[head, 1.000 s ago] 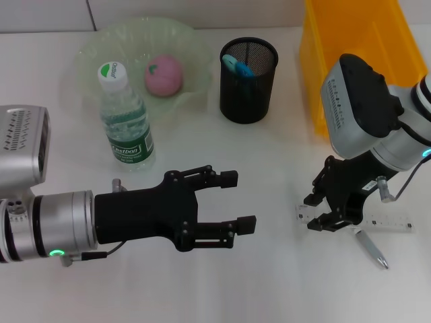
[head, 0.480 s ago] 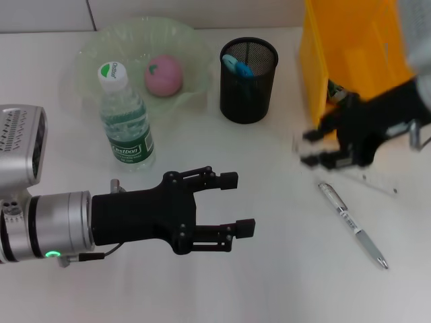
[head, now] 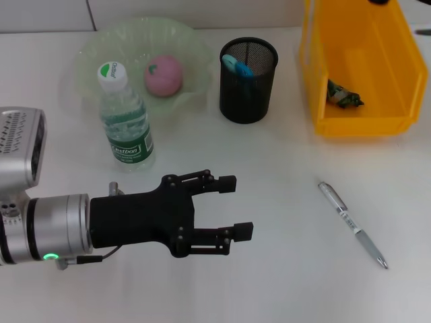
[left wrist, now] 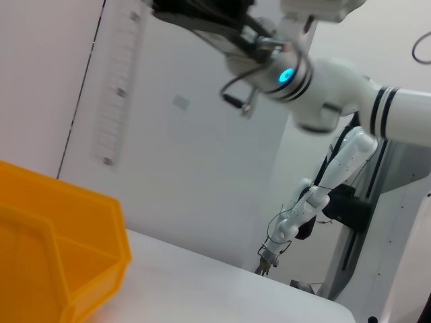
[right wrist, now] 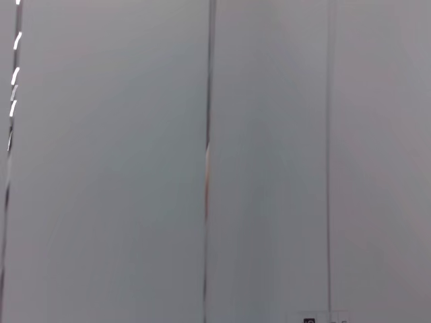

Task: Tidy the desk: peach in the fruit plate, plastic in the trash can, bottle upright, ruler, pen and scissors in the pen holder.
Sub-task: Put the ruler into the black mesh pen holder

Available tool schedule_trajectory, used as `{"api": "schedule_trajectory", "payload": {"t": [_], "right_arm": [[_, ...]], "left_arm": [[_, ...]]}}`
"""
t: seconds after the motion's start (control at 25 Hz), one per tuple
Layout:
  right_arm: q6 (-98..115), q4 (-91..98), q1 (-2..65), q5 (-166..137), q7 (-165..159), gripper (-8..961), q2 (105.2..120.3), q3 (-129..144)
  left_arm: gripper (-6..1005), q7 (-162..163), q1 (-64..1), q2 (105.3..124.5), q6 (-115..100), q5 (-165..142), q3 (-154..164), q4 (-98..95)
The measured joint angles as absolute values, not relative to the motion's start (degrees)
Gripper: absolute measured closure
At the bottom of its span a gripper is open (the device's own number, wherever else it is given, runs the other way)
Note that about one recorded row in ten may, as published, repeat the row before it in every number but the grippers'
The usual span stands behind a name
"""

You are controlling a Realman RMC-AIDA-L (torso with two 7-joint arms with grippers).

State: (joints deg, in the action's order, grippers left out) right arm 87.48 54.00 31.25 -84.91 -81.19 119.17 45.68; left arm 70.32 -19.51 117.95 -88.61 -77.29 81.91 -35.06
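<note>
As the count runs, near to far: two hands, one pen, one bottle, one pen holder, one peach, one fruit plate, one trash can, one plastic scrap, one ruler.
Left hand (head: 236, 205): nearest, low over the bare white tabletop (head: 283, 282); black angular fingers spread apart and holding nothing, on a silver cylindrical wrist.
Pen (head: 352, 224): slim, silver and white with printed lettering, lying flat and diagonal on the tabletop, well apart from the left hand.
Bottle (head: 124, 121): clear ribbed plastic, green label, white cap, standing upright just in front of the fruit plate.
Pen holder (head: 248, 81): black wire-mesh cylinder, upright between the fruit plate and the trash can.
Scissors (head: 237, 65): inside the pen holder; only a light blue plastic handle shows above the rim.
Peach (head: 163, 75): round, pink, matte, resting in the fruit plate.
Fruit plate (head: 91, 54): translucent pale green with a wavy, ruffled rim.
Trash can (head: 357, 124): yellow hard-plastic rectangular bin, open on top, at the far right.
Plastic (head: 343, 94): crumpled dark green and white scrap inside the trash can.
Right hand (left wrist: 195, 17): black, raised high above the tabletop, seen from the left wrist view; it grips the ruler's upper end.
Ruler (left wrist: 118, 87): long, flat, clear plastic strip with fine markings, hanging down from the right hand in the air above the trash can.
</note>
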Motion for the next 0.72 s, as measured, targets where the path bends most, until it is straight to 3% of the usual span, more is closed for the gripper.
{"api": "schedule_trajectory", "payload": {"t": [0.12, 0.24, 0.72], "right_arm": [[83.5, 30.6, 36.8, -71.6, -62.9, 571, 119.21, 45.5], [80.0, 19.7, 40.9, -66.0, -52.2, 572, 119.45, 45.6], [66.4, 3.9, 51.2, -57.4, -38.3, 555, 120.02, 44.8]], "left_arm": [[158, 70.3, -19.4, 117.94, -88.8, -77.3, 82.0, -35.1], [158, 70.3, -19.3, 117.96, -89.3, -77.3, 81.9, -35.1], [159, 69.9, -18.3, 118.17, -89.9, -77.3, 81.8, -35.0]]}}
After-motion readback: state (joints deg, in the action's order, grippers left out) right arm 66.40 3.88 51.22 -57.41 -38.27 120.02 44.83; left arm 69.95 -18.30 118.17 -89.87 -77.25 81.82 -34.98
